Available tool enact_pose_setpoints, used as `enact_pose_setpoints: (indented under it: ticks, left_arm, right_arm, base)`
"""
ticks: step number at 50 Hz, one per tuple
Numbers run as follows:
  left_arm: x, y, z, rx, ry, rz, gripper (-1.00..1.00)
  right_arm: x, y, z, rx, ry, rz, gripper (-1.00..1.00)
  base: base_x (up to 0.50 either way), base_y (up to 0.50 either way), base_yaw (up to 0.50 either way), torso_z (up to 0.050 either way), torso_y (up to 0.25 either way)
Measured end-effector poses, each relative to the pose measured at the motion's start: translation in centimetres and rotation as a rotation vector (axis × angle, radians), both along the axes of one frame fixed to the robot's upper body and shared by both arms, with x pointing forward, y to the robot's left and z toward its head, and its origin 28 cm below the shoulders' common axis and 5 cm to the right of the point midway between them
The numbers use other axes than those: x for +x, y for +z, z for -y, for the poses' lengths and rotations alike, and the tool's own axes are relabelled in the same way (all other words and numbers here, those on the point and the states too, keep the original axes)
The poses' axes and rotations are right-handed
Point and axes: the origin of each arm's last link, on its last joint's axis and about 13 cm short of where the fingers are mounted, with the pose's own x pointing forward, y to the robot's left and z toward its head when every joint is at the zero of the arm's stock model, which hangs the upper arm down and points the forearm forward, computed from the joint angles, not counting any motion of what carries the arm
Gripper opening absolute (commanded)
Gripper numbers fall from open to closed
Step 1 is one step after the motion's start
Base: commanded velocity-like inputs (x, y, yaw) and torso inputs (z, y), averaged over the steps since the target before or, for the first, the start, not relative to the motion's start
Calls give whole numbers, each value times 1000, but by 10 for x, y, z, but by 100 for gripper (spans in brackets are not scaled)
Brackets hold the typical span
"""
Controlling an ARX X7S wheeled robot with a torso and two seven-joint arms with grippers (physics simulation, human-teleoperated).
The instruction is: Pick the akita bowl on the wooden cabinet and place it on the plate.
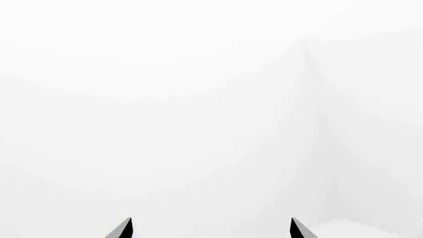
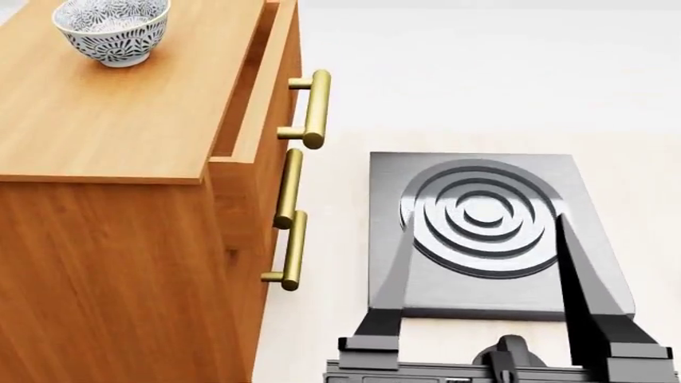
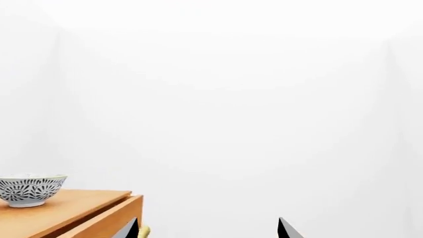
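Orange-brown wood-grain cabinet [image 2: 117,144] with brass bar handles [image 2: 315,108] fills my left; white walls beyond. Its top drawer sits ajar. Grey square stove [image 2: 484,231] lies beside it. Blue-patterned white bowl [image 2: 112,28] rests on the cabinet's top surface. Both hands [image 1: 211,229] [image 3: 208,229] spread, empty.

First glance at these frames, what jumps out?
The wooden cabinet fills the head view's left, its top drawer slightly open, with brass handles down its front. The patterned akita bowl sits at the far end of its top. To the right, lower down, lies a grey stove with concentric rings. No plate shows in any view.
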Motion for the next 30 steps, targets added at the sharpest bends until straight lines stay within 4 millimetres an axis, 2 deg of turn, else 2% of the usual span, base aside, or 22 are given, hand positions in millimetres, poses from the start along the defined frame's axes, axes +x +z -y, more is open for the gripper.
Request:
enact_pose_setpoints:
  ticks: [10, 19, 25, 30]
  left_arm:
    - [22, 16, 5, 14, -6, -56, 100]
    - [54, 27, 11, 16, -15, -149, 100]
    - [69, 28, 15, 49, -4, -219, 100]
    - [76, 27, 9, 48, 42, -277, 100]
  right_arm:
    - [3, -2, 4, 13, -13, -6, 100]
    - [4, -3, 7, 22, -27, -8, 100]
    - [5, -4, 8, 26, -33, -11, 100]
    - [6, -5, 9, 26, -37, -15, 100]
  base:
    - [0, 0, 0, 0, 0]
    - [0, 0, 0, 0, 0]
    - [0, 0, 0, 0, 0]
    - [0, 0, 0, 0, 0]
